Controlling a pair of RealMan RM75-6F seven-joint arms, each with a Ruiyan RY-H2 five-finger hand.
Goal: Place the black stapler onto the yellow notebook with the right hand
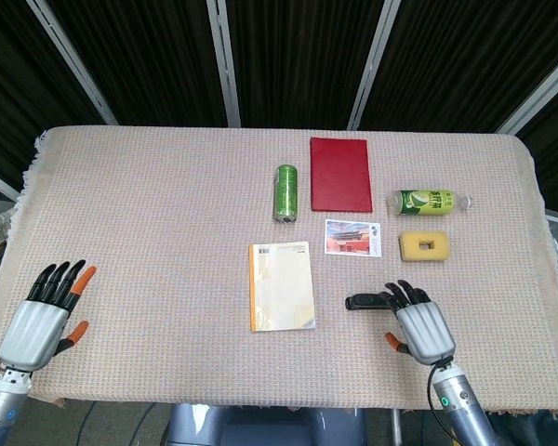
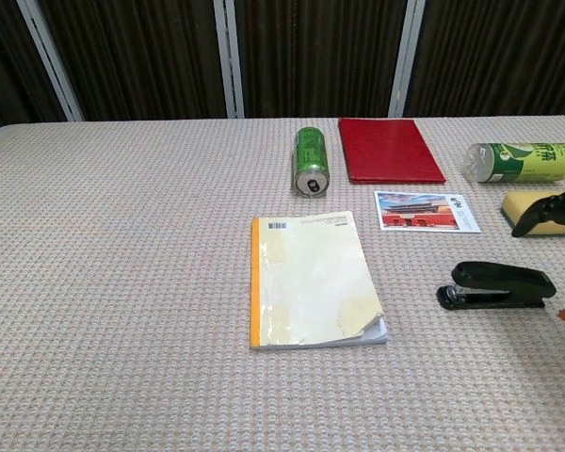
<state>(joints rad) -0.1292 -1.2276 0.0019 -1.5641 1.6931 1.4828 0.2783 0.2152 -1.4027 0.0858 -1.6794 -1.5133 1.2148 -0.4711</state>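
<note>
Nothing is done yet: we hover our right hand (image 1: pixel 420 327), fingers spread and empty, over the black stapler (image 2: pixel 496 285), which lies on the cloth right of the yellow notebook (image 2: pixel 310 279), ungrasped, unlifted, unplaced.
</note>
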